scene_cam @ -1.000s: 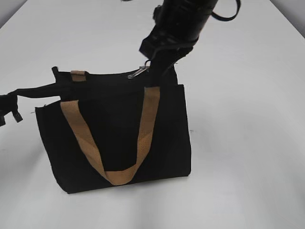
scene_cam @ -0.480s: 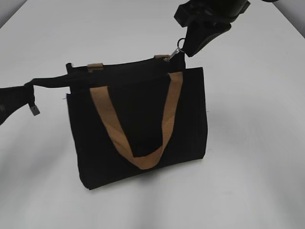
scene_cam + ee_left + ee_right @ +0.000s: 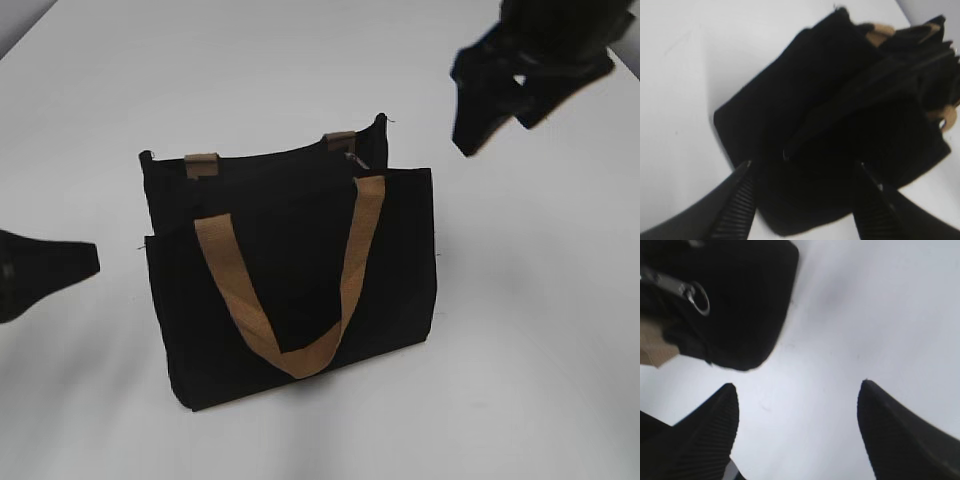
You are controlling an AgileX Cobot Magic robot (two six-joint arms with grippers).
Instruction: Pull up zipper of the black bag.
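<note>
While the black bag is standing unsupported on the white tabletop, you are risking a topple: nothing is bracing it, and any brush from a departing arm could be enough to tip it. The zipper is resting at the bag's right top corner, its silvery pull and ring showing in the right wrist view. The right gripper is hanging over bare tabletop beside that corner, jaws apart and holding nothing. The left gripper is facing the bag's left end, jaws apart and empty. Re-closing carelessly could be snagging fabric or a tan handle instead of the pull.

Compared with a second ago, both grippers are now released: the right is no longer pinching the pull, the left is no longer holding the bag's left end, and the bag is sitting further right.
</note>
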